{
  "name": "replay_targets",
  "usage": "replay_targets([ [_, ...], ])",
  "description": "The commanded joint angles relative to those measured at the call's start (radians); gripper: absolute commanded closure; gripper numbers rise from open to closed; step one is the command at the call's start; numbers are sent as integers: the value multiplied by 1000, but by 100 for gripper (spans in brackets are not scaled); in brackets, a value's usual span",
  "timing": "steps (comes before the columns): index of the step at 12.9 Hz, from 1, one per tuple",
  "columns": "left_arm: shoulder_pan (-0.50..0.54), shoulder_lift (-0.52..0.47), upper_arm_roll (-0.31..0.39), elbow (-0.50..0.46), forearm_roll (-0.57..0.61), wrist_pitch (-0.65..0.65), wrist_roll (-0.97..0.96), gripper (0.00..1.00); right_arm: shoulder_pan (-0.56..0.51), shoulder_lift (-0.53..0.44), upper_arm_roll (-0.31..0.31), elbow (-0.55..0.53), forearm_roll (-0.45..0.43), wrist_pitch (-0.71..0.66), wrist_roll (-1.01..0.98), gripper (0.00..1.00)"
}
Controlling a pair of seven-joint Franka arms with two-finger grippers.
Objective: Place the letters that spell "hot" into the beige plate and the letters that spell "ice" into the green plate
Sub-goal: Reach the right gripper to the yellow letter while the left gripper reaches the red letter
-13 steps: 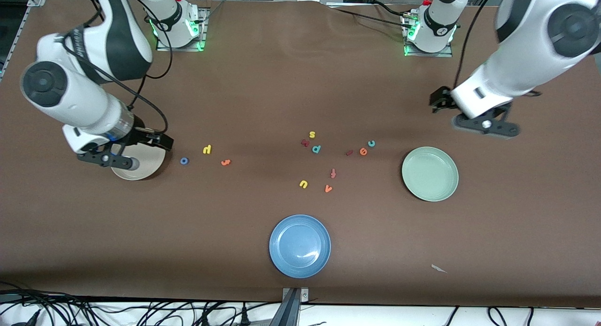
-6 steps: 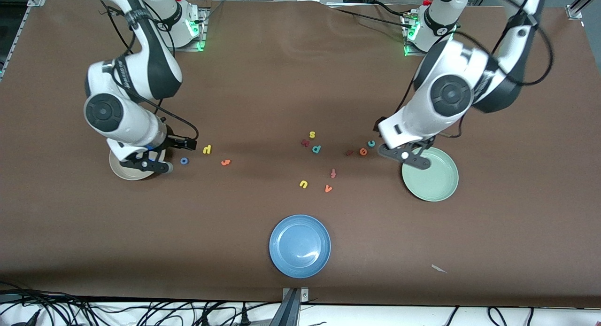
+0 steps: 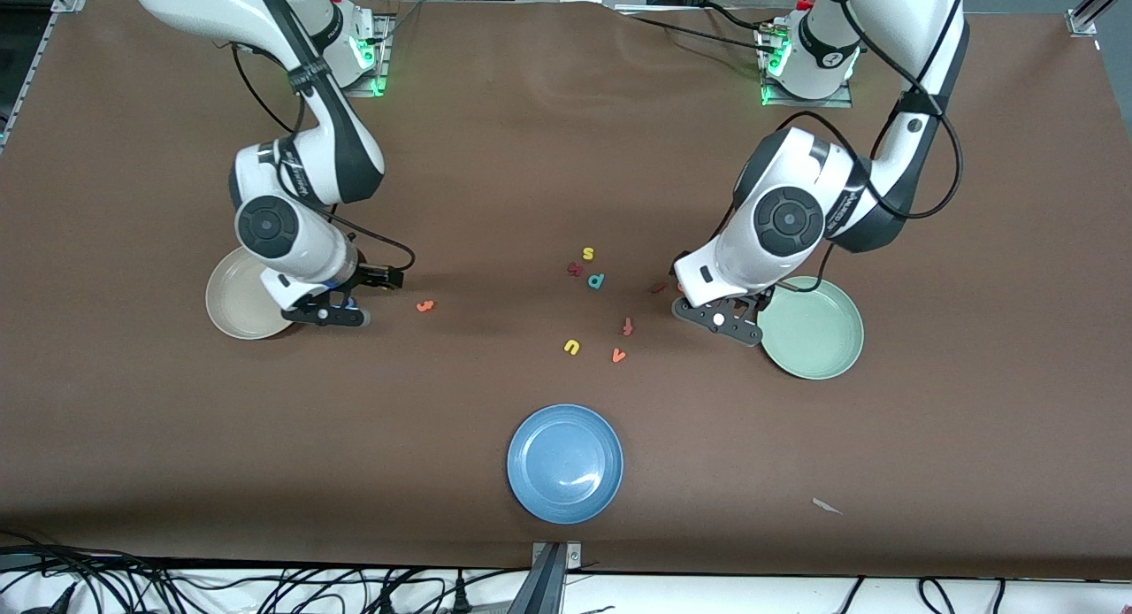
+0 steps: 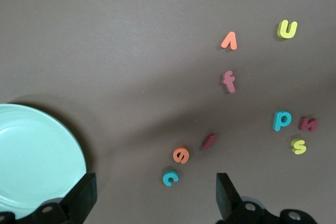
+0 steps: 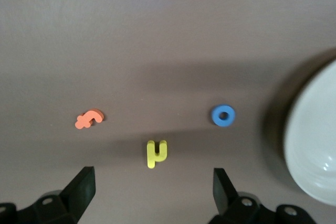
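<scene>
My right gripper [image 5: 153, 190] hangs open and empty over the table beside the beige plate [image 3: 232, 306]. In its wrist view the yellow h [image 5: 156, 153] lies just ahead of the jaws, with the blue o [image 5: 223, 115] and the orange t [image 5: 90, 119] a little farther on. The t [image 3: 425, 306] also shows in the front view. My left gripper [image 4: 155, 200] is open over the table beside the green plate [image 3: 818, 331]. The teal c [image 4: 170, 177] lies just ahead of its jaws, followed by the orange e [image 4: 181, 155] and the dark red i [image 4: 209, 141].
A blue plate [image 3: 564, 463] sits near the front edge at mid-table. Loose letters lie between the arms: yellow s [image 3: 588, 254], dark red n [image 3: 575, 268], teal p [image 3: 596, 280], red-orange f [image 3: 627, 326], yellow u [image 3: 571, 347] and orange v [image 3: 618, 356].
Both arms swung inward and came down. The right hand crossed the beige plate toward the h and o. The left hand came from behind the green plate to the c and e.
</scene>
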Motion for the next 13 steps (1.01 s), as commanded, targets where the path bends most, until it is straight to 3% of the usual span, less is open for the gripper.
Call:
replay_targets([
  [1, -28, 39, 10, 20, -22, 27, 27, 0, 0, 13, 15, -58, 7, 103, -54, 1],
  [5, -62, 109, 3, 14, -10, 62, 31, 3, 0, 33, 28, -144, 8, 246, -58, 2],
  [8, -113, 154, -3, -5, -7, 155, 95, 5, -1, 39, 28, -165, 10, 276, -58, 16],
  [9, -114, 169, -3, -11, -7, 172, 156, 8, -1, 37, 28, -171, 10, 278, -60, 25],
  [13, -114, 148, -19, -133, -7, 231, 318, 19, -1, 46, 28, -178, 8, 296, -69, 26],
])
